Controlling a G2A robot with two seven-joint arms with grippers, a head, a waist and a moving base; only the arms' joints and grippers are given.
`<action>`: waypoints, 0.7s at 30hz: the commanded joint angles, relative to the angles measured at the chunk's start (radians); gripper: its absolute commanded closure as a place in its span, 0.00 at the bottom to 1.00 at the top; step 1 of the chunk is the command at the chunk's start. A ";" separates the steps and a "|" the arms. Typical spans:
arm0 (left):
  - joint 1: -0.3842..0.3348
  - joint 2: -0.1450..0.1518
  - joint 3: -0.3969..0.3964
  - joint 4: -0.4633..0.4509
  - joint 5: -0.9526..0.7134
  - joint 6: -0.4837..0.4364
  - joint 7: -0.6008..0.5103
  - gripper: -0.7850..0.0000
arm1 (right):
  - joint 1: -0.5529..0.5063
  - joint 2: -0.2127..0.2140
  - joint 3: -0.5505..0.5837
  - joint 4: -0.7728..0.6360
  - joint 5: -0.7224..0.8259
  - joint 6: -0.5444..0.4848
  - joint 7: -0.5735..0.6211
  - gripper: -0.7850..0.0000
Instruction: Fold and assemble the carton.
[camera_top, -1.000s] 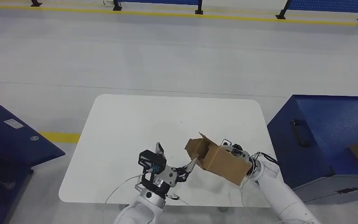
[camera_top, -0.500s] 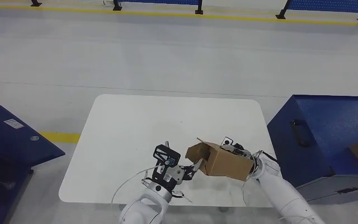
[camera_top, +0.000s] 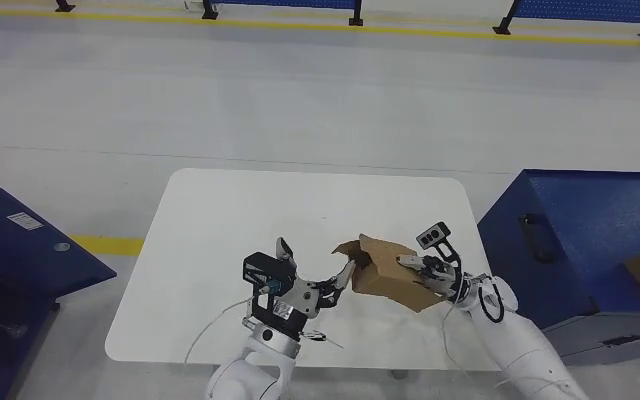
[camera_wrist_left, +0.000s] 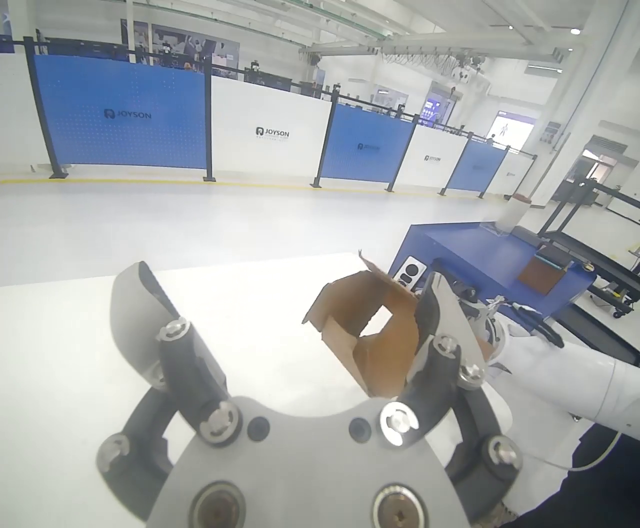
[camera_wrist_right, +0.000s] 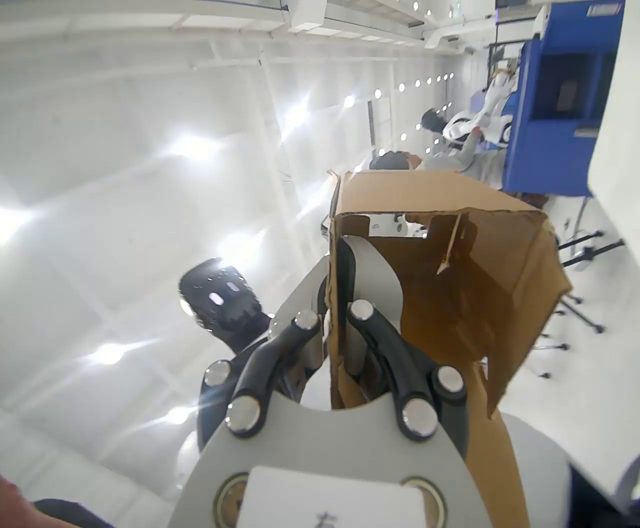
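Carton (camera_top: 385, 272), brown and half-formed, sits at the near right part of the white table (camera_top: 250, 210). The left gripper (camera_top: 314, 262), fingers spread wide, is just left of it, with one finger right at its open end. The right gripper (camera_wrist_right: 336, 280) is clamped on its right wall.

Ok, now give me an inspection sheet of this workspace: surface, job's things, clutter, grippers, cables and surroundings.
Surface: white table, rounded corners.
Job's things: one brown carton, partly formed, flaps open, over the table's near right part.
Clutter: nothing seen.
Grippers: right gripper shut on a carton wall; left gripper open, one fingertip at the carton's open end.
Cables: thin white cable by the left arm; black loop on the right arm.
Surroundings: blue cabinet right of the table; yellow floor line; blue and white fence panels.
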 joint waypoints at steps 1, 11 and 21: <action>-0.014 -0.004 0.017 0.014 0.028 0.013 -0.010 0.00 | -0.016 0.001 0.018 -0.035 -0.047 -0.025 -0.039 1.00; -0.101 -0.035 0.086 0.115 0.109 0.113 -0.058 0.00 | -0.096 -0.004 0.081 -0.115 -0.103 -0.018 -0.032 1.00; -0.078 -0.040 0.077 0.140 0.117 0.081 -0.073 0.00 | -0.110 -0.020 0.116 -0.108 -0.048 0.038 0.023 1.00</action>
